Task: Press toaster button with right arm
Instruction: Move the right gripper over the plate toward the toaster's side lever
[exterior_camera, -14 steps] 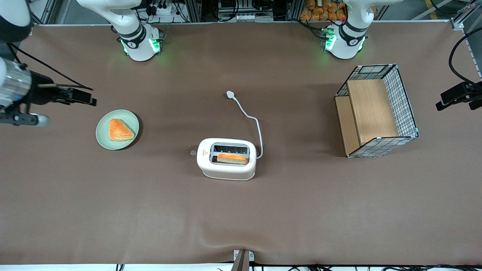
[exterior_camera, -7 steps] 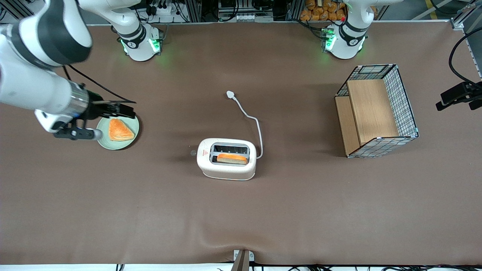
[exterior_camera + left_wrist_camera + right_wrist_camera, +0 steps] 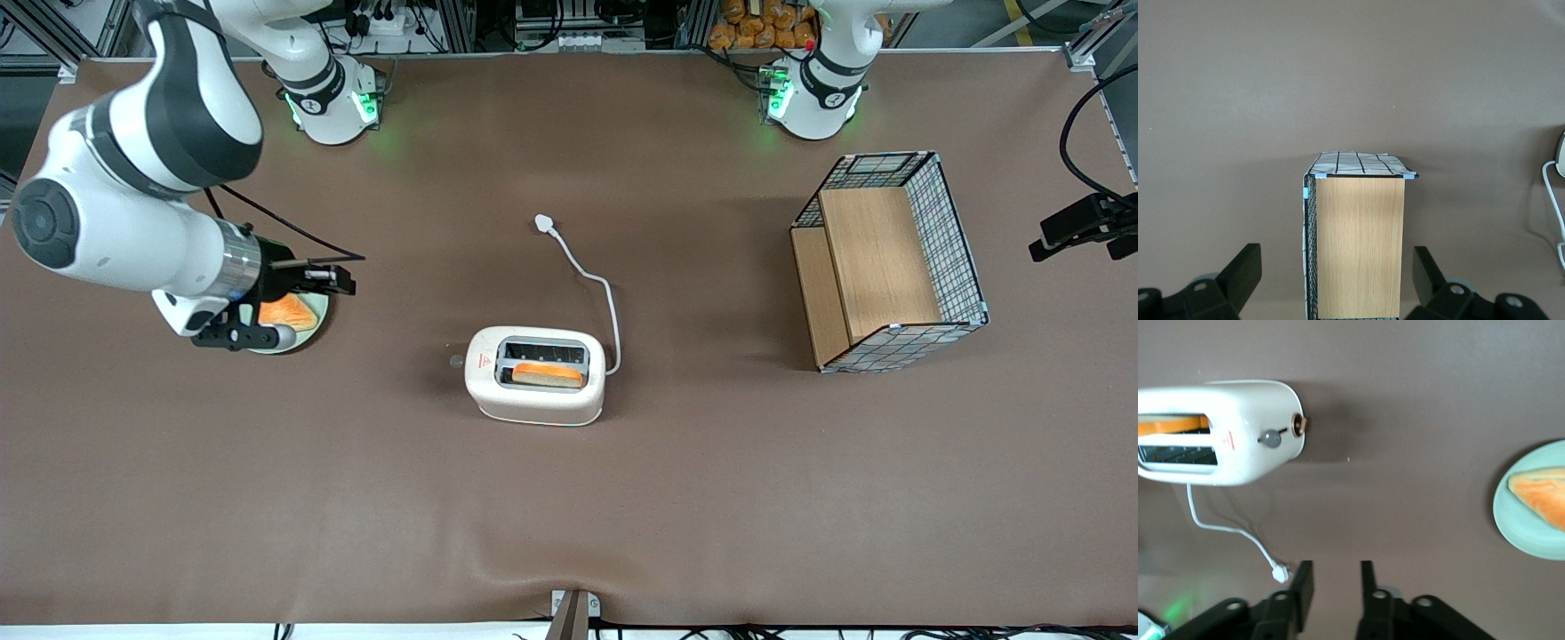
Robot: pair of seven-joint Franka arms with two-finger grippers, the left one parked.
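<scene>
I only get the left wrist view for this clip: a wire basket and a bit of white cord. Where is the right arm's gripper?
Observer: The gripper hovers over the plate, toward the working arm's end of the table, well apart from the toaster.
Operator: Open or shut?
Observer: Open. The right wrist view shows a gap between its fingers.
Operator: Can the button be reached from there?
Observer: Probably. The button sticks out of the toaster's short end that faces the gripper, with only bare table between them.
</scene>
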